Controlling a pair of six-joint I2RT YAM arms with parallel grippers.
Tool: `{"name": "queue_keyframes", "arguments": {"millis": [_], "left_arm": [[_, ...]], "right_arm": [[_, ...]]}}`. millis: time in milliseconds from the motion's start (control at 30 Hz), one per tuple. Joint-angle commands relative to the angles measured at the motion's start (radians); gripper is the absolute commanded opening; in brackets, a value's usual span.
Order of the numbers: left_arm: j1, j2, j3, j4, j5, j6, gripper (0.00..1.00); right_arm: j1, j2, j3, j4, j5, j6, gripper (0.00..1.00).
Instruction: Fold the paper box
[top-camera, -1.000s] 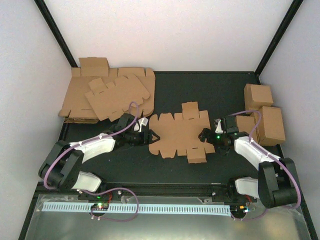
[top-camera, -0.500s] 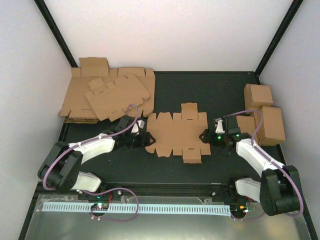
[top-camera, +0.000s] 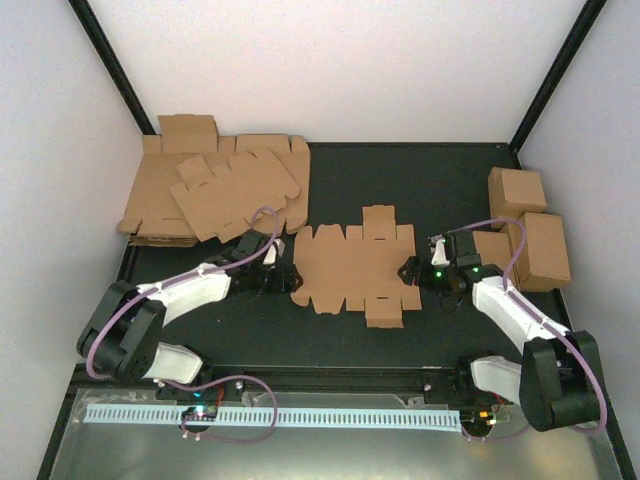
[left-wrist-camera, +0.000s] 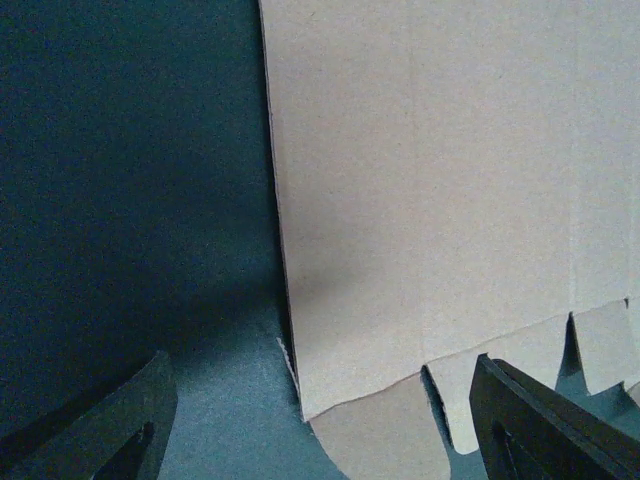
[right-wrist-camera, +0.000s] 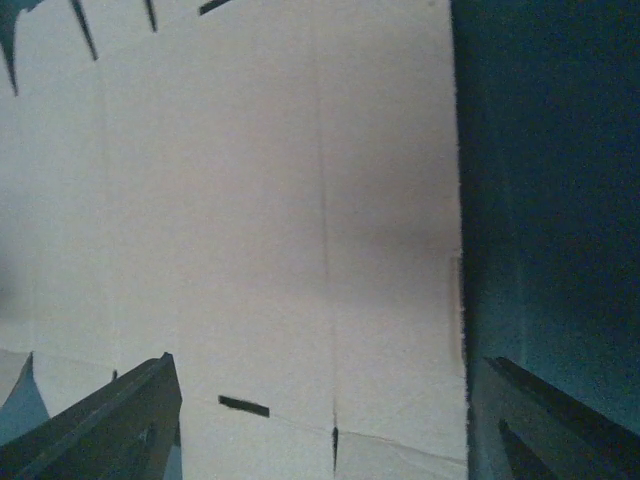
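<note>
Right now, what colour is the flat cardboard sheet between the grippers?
The flat cardboard sheet is plain brown; best seen in the top external view.

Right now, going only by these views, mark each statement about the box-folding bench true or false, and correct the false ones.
1. The paper box lies spread out, unfolded, on the table. True.
2. The left gripper is shut on the paper box. False: its jaws stand open at the box's left edge.
3. The stack of cardboard blanks sits at the far left of the table. True.
4. The folded boxes stand beside the left arm. False: they stand at the table's right edge.
5. The right gripper is open at the box's right edge. True.
</note>
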Motion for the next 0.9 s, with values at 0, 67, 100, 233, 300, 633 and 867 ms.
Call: {"name": "queue_keyframes", "arguments": {"millis": [0,67,100,233,300,633,867], "left_arm": [[-0.006,0.033,0.024,0.005,-0.006,0.013,0.83],[-0.006,0.041,0.021,0.013,-0.004,0.016,0.83],[-0.006,0.044,0.019,0.019,-0.001,0.018,0.83],[-0.006,0.066,0.016,0.031,0.007,0.027,0.80],[-0.006,0.083,0.016,0.041,0.014,0.031,0.77],[-0.006,0.138,0.023,0.071,0.017,0.027,0.73],[-0.006,0.164,0.030,0.060,-0.014,0.031,0.71]], "right_arm": [[-0.015,0.027,0.000,0.030,0.068,0.016,0.85],[-0.037,0.042,-0.016,0.054,0.042,0.023,0.87],[-0.047,0.049,-0.021,0.068,0.023,0.023,0.87],[-0.083,0.076,-0.043,0.103,-0.052,0.024,0.87],[-0.101,0.091,-0.053,0.115,-0.104,0.024,0.85],[-0.139,0.139,-0.088,0.179,-0.281,0.037,0.78],[-0.153,0.108,-0.132,0.239,-0.385,0.035,0.64]]}}
